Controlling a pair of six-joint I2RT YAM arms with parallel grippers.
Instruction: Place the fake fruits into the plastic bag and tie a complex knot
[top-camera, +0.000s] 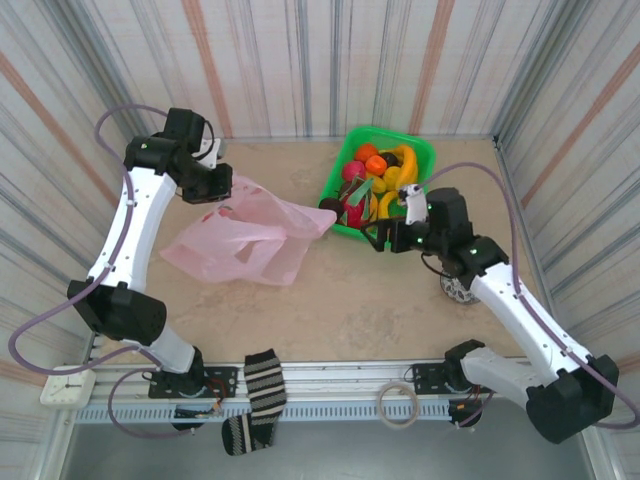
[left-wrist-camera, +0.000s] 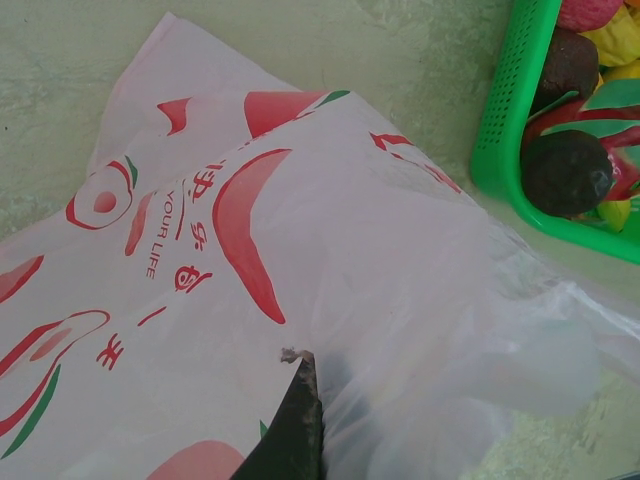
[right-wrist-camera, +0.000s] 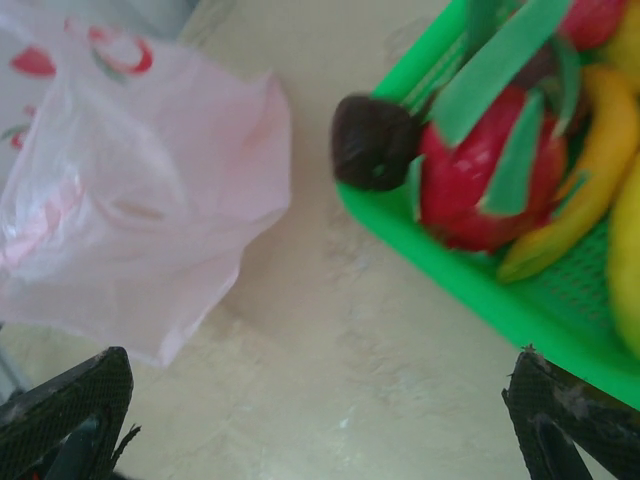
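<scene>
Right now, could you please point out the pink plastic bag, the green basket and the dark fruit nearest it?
pink plastic bag (top-camera: 240, 245): top view, crumpled middle.
green basket (left-wrist-camera: 510, 100): left wrist view, mesh wall.
dark fruit (right-wrist-camera: 372, 140): right wrist view, rounded middle.

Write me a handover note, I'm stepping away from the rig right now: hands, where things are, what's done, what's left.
Left hand: shut, apparently pinching the plastic bag, which hangs from it over the table left of the green basket.
Right hand: open, empty, over the table between bag and basket.
Fake fruits: piled in the basket; none seen in the bag.
Done: bag gripped.
Left: load the fruits, tie the knot.
</scene>
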